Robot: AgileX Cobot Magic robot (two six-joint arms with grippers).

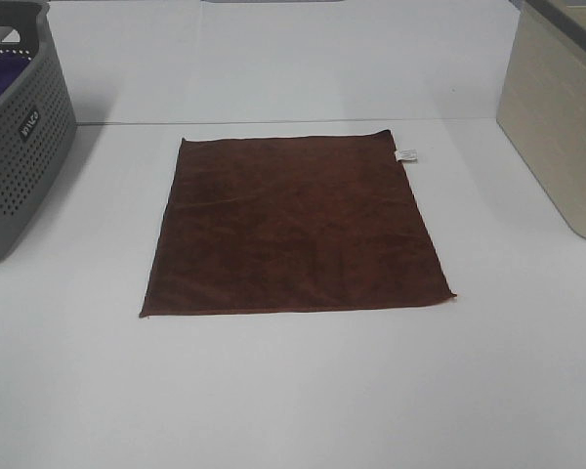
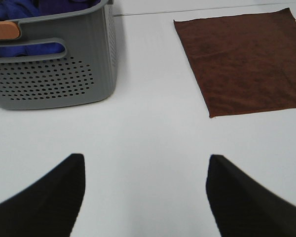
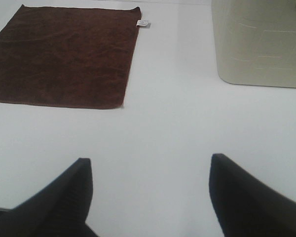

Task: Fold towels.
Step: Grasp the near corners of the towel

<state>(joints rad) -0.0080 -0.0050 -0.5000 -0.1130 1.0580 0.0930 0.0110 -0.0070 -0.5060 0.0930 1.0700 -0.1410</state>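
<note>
A dark reddish-brown towel (image 1: 295,227) lies flat and unfolded in the middle of the white table, with a small white tag (image 1: 407,155) at its far right corner. It also shows in the left wrist view (image 2: 246,61) and the right wrist view (image 3: 64,54). Neither gripper shows in the exterior high view. My left gripper (image 2: 145,165) is open and empty above bare table, short of the towel's near left corner. My right gripper (image 3: 150,165) is open and empty above bare table, short of the towel's near right corner.
A grey perforated basket (image 1: 20,147) holding purple cloth (image 2: 19,10) stands at the left edge. A beige bin (image 1: 557,117) stands at the right edge, and it also shows in the right wrist view (image 3: 259,42). Bare white table (image 1: 293,391) lies in front of the towel.
</note>
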